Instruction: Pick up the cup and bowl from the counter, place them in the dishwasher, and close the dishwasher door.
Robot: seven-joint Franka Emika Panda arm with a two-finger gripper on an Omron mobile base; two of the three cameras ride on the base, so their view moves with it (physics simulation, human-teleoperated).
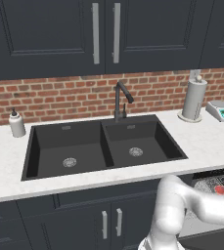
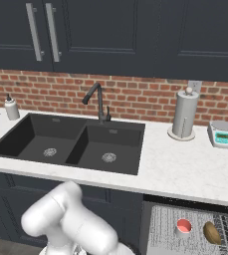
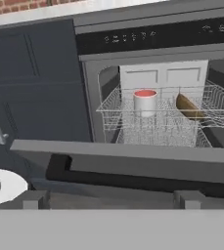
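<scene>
Red-lined cup (image 3: 145, 102) racked beyond dishwasher door (image 3: 133, 161); pincer (image 3: 108, 199) wide, empty.

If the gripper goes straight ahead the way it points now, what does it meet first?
Most likely the dishwasher door, whose dark handle recess lies just beyond the gripper. The rack with the cup is behind it; depth is unclear.

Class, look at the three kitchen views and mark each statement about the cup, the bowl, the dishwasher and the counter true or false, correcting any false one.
1. The cup stands in the dishwasher rack. True.
2. The bowl sits in the sink. False: it lies in the rack beside the cup.
3. The dishwasher door is shut. False: it hangs open.
4. A paper towel roll stands on the counter. True.
</scene>
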